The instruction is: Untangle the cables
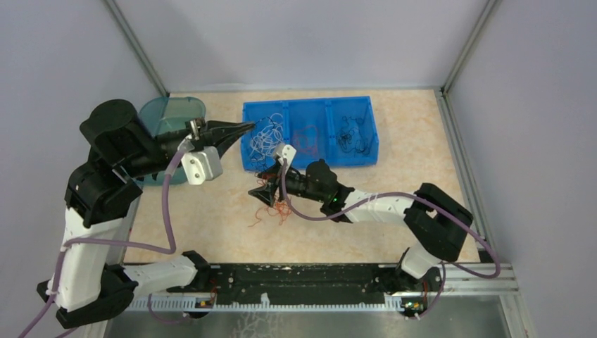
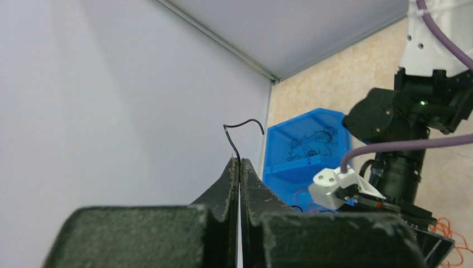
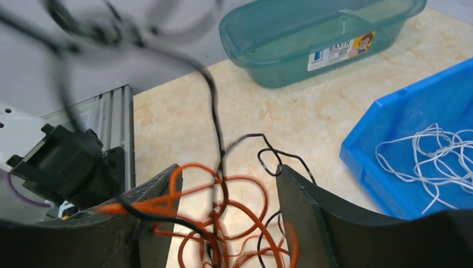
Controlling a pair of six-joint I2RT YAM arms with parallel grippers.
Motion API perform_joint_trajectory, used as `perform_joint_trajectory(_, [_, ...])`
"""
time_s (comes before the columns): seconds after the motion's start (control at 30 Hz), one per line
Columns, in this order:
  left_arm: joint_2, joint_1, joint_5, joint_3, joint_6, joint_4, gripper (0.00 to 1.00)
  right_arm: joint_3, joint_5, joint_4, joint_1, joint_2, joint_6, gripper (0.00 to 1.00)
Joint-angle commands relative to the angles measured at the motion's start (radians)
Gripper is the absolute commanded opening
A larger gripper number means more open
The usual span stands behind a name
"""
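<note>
Presently on my screens, largest first:

- worktop (image 1: pixel 415 141): beige stone pattern, carrying the bin and basin.
- blue bin (image 1: pixel 307 103): far centre, three compartments. The white cables (image 1: pixel 266 134) lie in the left one, the black cables (image 1: pixel 350 130) in the right, and a few reddish strands in the middle.
- teal basin (image 1: pixel 172 109): far left, just beside the bin.
- left hand (image 2: pixel 240 163): raised near the bin's left end, fingers pressed together and clamped on a black cable (image 2: pixel 237 134), whose free end curls above the tips.
- right hand (image 3: pixel 226 184): well above the worktop in front of the bin, fingers apart and straddling the tangle (image 3: pixel 240 223). I see nothing pinched, though one orange strand lies across a finger.
- tangle: orange-red loops with black strands threaded through, partly hanging in the air near the bin's front wall.

Step in hand, as I judge it: drawing the black strand out of the orange clump. To do it well, I would close the right hand on orange loops only, leaving the black free. I would then lift the left slowly along the strand's own line, so the loops slide rather than tighten.
</note>
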Motion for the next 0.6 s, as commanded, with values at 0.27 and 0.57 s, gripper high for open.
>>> perform_joint_trajectory(0.27, [-0.001, -0.004, -0.085, 0.093, 0.109, 0.279, 0.0, -0.243, 0.049, 0.407, 0.008, 0.088, 0.164, 0.51])
perform_joint_trajectory(0.57, [-0.004, -0.003, -0.203, 0.097, 0.325, 0.517, 0.0, -0.36, 0.085, 0.53, 0.008, 0.151, 0.218, 0.43])
